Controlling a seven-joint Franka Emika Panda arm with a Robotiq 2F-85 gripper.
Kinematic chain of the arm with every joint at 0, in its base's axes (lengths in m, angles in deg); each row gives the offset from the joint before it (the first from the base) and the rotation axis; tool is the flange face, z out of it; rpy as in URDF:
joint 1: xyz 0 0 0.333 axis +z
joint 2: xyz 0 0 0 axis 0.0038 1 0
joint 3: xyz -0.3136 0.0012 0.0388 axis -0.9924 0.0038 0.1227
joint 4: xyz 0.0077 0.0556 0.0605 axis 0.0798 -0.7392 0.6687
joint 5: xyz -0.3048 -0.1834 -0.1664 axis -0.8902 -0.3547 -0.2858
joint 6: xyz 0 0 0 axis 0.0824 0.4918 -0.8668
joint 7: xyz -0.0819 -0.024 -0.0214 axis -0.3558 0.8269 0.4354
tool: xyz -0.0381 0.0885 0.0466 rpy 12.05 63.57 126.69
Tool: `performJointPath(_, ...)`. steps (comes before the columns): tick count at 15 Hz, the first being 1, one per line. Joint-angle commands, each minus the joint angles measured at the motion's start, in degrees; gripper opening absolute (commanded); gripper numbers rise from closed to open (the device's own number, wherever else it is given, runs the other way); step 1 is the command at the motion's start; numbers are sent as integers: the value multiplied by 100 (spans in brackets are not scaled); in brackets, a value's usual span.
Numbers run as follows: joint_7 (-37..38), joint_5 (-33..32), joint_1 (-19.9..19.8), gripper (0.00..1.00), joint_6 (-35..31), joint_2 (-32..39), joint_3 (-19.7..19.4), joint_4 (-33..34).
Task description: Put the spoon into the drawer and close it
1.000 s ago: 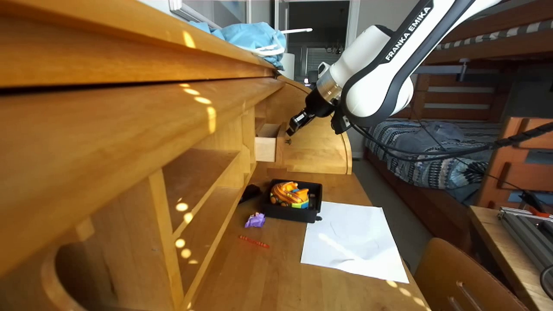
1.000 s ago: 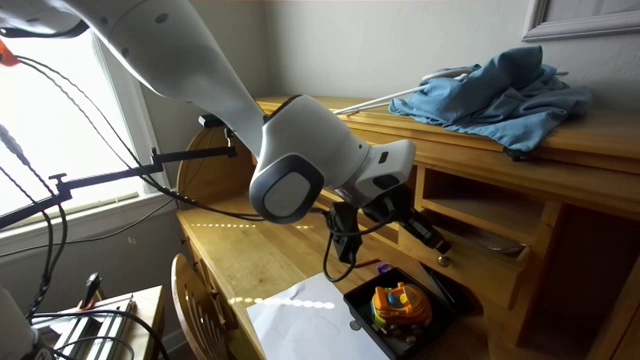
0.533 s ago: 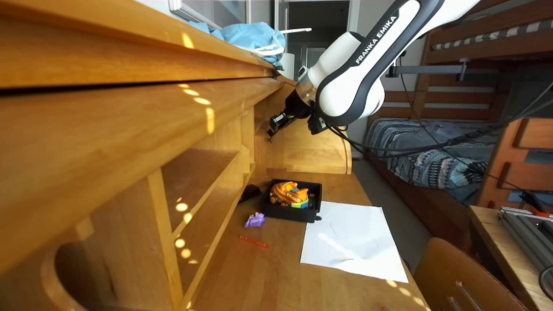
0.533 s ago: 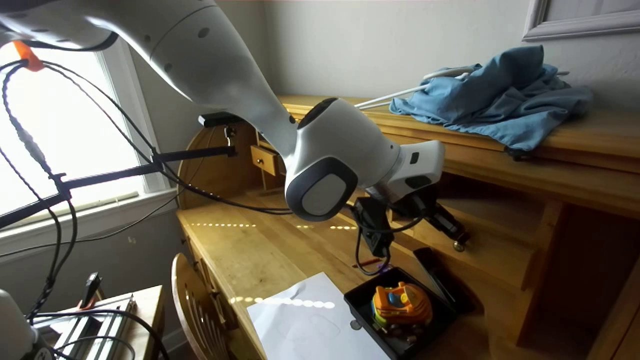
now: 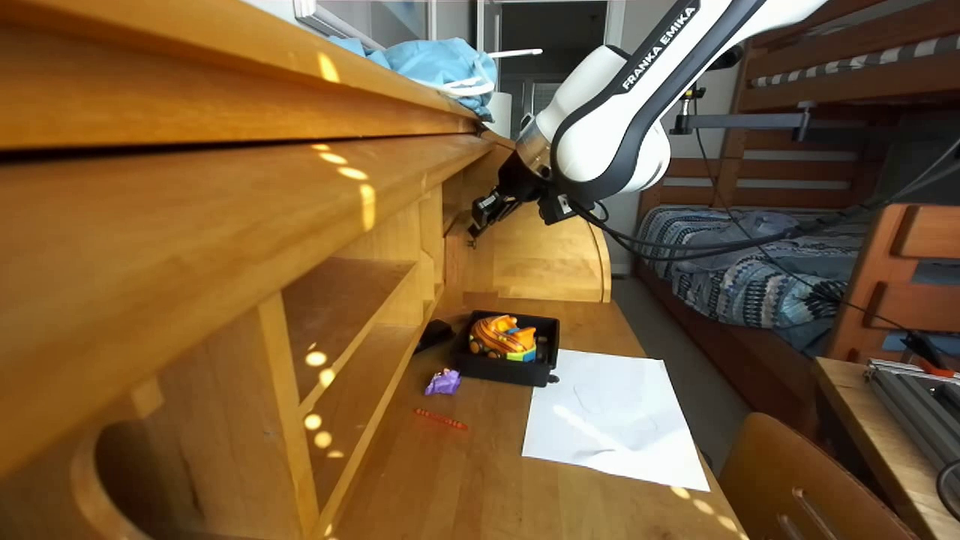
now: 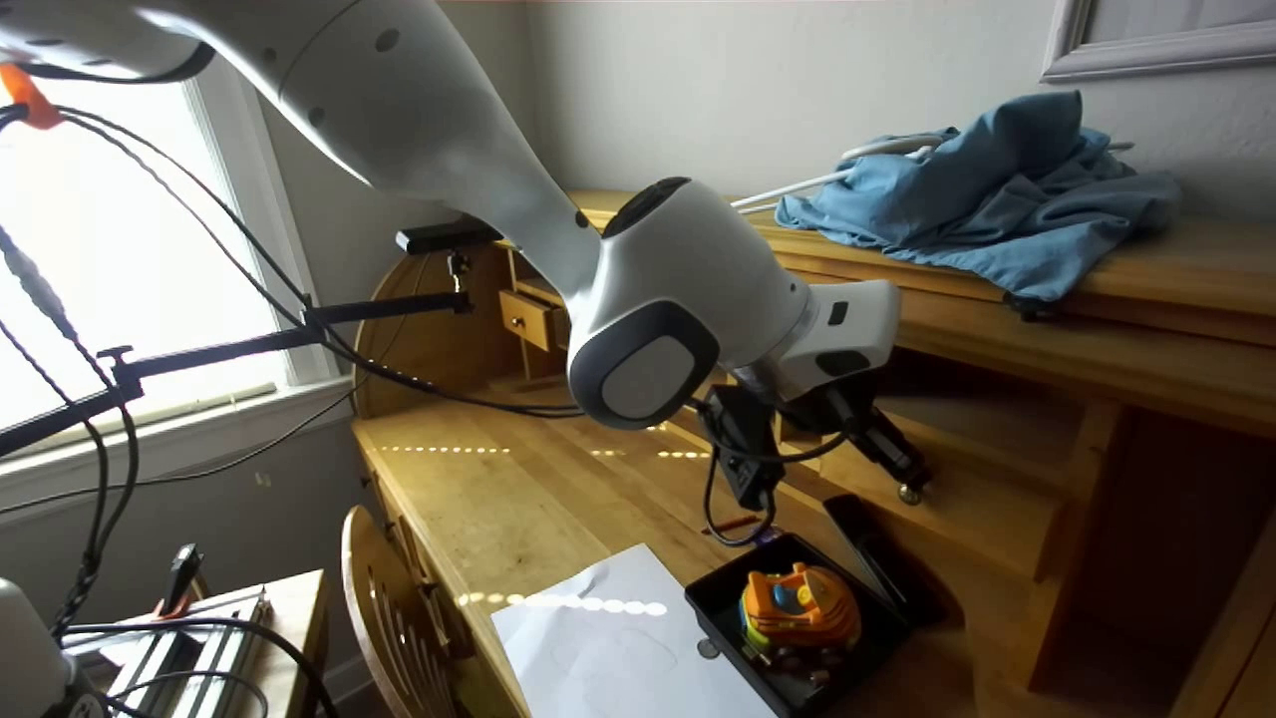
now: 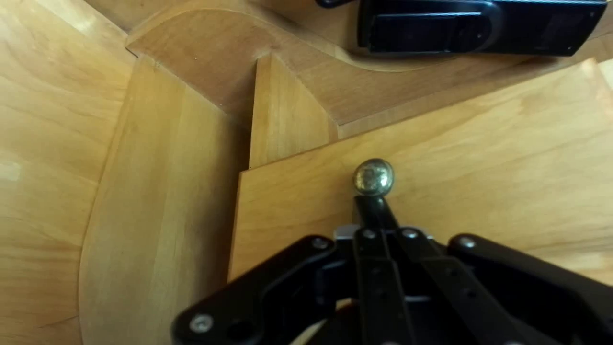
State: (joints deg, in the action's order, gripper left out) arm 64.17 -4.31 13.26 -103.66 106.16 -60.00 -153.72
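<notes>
The drawer [image 7: 306,201] is in the desk hutch, its wooden front filling the middle of the wrist view; it also shows in both exterior views [image 5: 459,259] [image 6: 987,524]. Its front stands a little proud of the desk. A round brass knob [image 7: 373,177] is on the front; it also shows in an exterior view [image 6: 908,494]. My gripper [image 7: 372,206] is shut, its fingertips together right against or just beside the knob, at the drawer front. It also shows in both exterior views [image 5: 474,231] [image 6: 919,477]. The spoon is not visible; the drawer's inside is hidden.
Below the drawer are a black tray [image 6: 706,598] with an orange toy vehicle [image 6: 807,606] and a black device [image 7: 479,28]. White paper [image 5: 615,416], a purple item [image 5: 442,382] and a red crayon [image 5: 441,418] lie on the desk. Blue cloth [image 6: 977,189] lies on top.
My shut gripper has moved toward the hutch and the drawer has gone in, hiding its pale side and inside. Since half a second ago, gripper and knob have shifted slightly outward.
</notes>
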Motion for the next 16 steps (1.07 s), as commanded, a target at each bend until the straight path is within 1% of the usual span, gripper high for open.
performJointPath(1,-129,-51,-97,0,509,-569,130,-667)
performJointPath(2,-94,-22,55,0,583,-630,-36,-808)
performJointPath(4,-57,-51,260,0,227,-675,-231,-1084)
performJointPath(5,38,-31,489,0,26,-588,-480,-1139)
performJointPath(6,37,5,582,0,62,-601,-562,-1199)
performJointPath(7,20,5,782,0,310,-624,-781,-1267)
performJointPath(8,-34,-19,745,0,572,-744,-696,-1376)
performJointPath(9,-39,-38,810,0,788,-795,-729,-1431)
performJointPath(10,-157,-56,620,0,1108,-990,-440,-1509)
performJointPath(11,-262,-19,518,0,1440,-1162,-258,-1579)
performJointPath(12,113,-579,-1,0,1784,-1389,243,-1649)
performJointPath(14,104,-606,-385,0,2673,-1682,705,-1641)
performJointPath(15,-245,-173,-69,0,3172,-1785,440,-1623)
performJointPath(16,-63,-375,-110,0,3658,-1914,423,-1641)
